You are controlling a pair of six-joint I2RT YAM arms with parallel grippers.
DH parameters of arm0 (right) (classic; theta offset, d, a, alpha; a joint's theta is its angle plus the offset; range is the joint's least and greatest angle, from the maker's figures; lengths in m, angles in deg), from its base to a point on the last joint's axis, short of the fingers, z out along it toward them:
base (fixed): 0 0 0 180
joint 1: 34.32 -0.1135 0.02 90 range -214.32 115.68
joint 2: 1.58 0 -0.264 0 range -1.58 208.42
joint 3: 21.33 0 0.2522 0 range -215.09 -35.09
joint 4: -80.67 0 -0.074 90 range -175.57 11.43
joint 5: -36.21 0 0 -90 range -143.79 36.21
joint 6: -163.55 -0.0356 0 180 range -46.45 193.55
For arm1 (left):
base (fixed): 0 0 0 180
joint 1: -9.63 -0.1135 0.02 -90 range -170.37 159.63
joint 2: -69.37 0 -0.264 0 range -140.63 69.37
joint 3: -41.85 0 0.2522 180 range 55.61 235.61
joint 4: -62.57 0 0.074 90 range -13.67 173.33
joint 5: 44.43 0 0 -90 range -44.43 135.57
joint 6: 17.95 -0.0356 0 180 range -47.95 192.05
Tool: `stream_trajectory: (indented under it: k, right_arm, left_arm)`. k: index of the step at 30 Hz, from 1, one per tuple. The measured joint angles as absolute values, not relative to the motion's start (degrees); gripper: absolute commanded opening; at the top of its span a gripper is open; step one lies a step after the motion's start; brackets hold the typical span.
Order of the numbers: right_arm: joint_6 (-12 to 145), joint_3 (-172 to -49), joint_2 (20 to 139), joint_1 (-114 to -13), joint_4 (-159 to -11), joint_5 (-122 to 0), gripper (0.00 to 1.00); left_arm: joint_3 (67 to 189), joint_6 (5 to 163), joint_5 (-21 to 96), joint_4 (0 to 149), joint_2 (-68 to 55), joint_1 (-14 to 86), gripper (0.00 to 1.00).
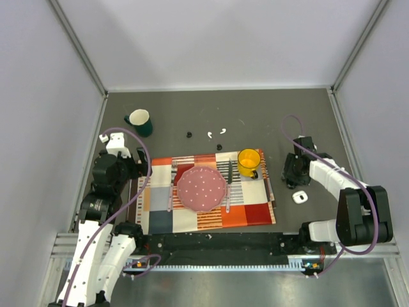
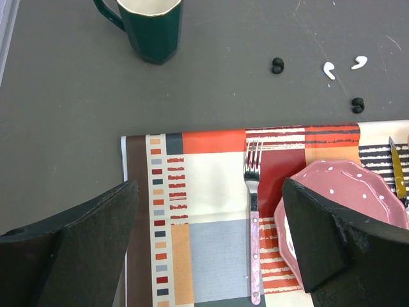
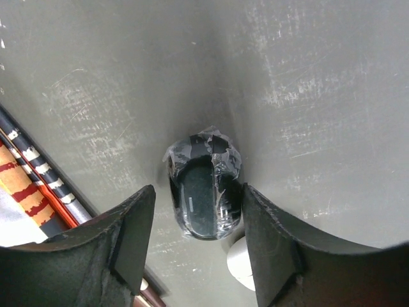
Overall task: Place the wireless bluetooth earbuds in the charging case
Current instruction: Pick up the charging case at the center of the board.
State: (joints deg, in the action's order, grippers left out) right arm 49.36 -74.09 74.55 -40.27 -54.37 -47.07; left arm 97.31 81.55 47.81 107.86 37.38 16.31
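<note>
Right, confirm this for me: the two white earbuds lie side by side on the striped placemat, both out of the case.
Wrong in one respect. The earbuds lie side by side, both out of the case, but on the bare dark table beyond the placemat, not on it. The left wrist view shows this.

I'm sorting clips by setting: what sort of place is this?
Likely a robotics lab cell staged as a dinner setting: plain grey enclosure walls, two robot arms on a metal rail, and a patterned placemat with a pink plate and fork.
</note>
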Motion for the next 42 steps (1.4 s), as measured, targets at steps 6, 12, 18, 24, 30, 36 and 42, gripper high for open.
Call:
stream_trajectory:
  k: [6, 12, 18, 24, 30, 36, 42]
  right_arm:
    - [49.3, -74.1, 74.6, -40.3, -54.2, -46.5, 0.46]
    - [49.6, -74.1, 74.5, -40.3, -54.2, -46.2, 0.04]
    - [50.9, -74.2, 71.5, -41.8, -54.2, -46.7, 0.0]
    - [54.2, -75.0, 59.1, -44.5, -56.2, -54.1, 0.0]
    - [58.3, -75.2, 45.7, -44.7, -61.1, -65.5, 0.0]
    - [62.2, -75.2, 36.5, -46.6, -64.2, -76.6, 0.0]
    - [67.4, -75.3, 36.5, -61.5, -65.2, -76.8, 0.0]
  left_arm:
    - [97.3, 81.6, 47.4, 107.9, 37.3, 16.3, 0.99]
    - [97.3, 81.6, 47.0, 107.9, 37.7, 16.3, 0.99]
    - [96.2, 81.5, 44.3, 107.0, 42.8, 16.3, 0.99]
    - [96.1, 81.6, 36.1, 104.5, 43.6, 16.3, 0.99]
    - [96.1, 82.6, 24.4, 101.4, 40.3, 16.3, 0.99]
    - [96.1, 85.6, 13.7, 98.7, 34.5, 16.3, 0.99]
    - [96.1, 91.4, 5.9, 96.5, 28.8, 16.6, 0.99]
